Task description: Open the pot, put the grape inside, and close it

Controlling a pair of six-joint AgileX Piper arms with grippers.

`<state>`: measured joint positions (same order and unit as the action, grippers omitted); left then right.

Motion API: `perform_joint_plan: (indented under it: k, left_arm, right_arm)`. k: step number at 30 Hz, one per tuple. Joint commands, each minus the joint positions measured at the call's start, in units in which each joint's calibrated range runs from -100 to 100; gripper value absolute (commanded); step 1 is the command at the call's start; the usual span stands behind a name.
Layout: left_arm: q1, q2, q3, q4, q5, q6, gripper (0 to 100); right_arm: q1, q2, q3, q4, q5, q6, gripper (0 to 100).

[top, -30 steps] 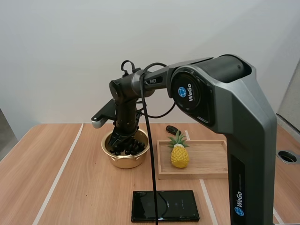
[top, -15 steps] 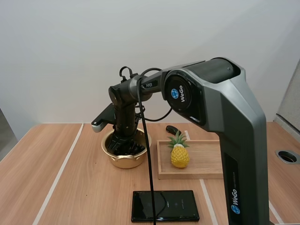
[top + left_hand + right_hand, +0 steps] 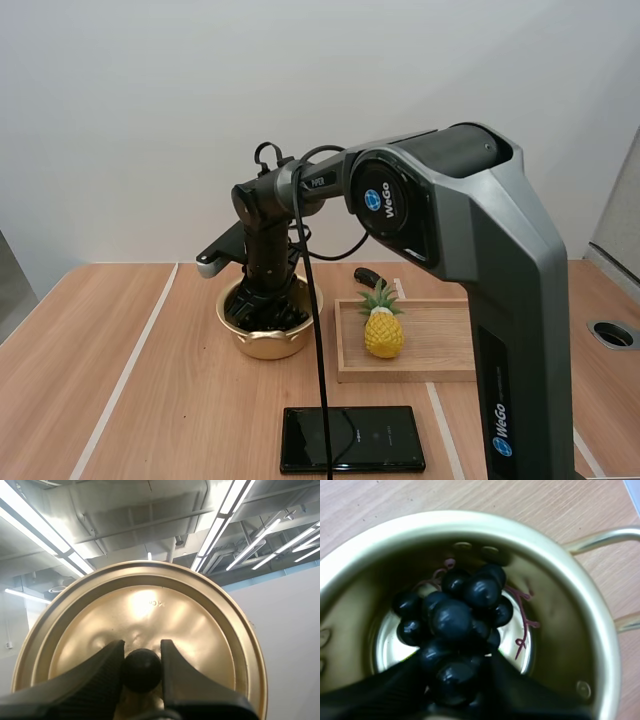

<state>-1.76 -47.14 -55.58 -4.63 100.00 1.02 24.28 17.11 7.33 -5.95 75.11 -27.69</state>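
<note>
Now my right pincer reaches down into the golden pot on the bench, its fingers opening around the grapes, which sit low inside the pot. My left pincer grips the lid by its black knob.
</note>
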Motion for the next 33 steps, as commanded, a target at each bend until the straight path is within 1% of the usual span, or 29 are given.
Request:
perform_joint_plan:
  k: [1, 14, 24, 27, 30, 33]
  left_arm:
    - [-0.09, 0.1, -0.1, -0.7, -0.3, -0.2, 0]
    - [-0.09, 0.1, -0.1, -0.7, 0.0, -0.2, 0]
    - [-0.09, 0.1, -0.1, -0.7, 0.0, -0.2, 0]
    - [-0.09, 0.1, -0.1, -0.7, 0.0, -0.2, 0]
    - [-0.09, 0.1, -0.1, -0.7, 0.0, -0.2, 0]
    - [-0.09, 0.1, -0.1, -0.7, 0.0, -0.2, 0]
  right_arm:
    - [-0.2, -0.8, 0.2, -0.8, 2.2, 0.1, 100]
    - [-0.2, -1.6, -1.0, -0.8, 2.0, 0.1, 100]
    - [-0.2, -6.8, -1.0, 0.4, 0.7, 0.1, 100]
    - [-0.2, -8.9, -1.0, -0.9, -0.6, 0.1, 100]
    - [-0.2, -11.0, -1.0, -3.8, -1.4, 0.1, 100]
    - [-0.2, -13.0, -1.0, -7.3, -2.3, 1.5, 100]
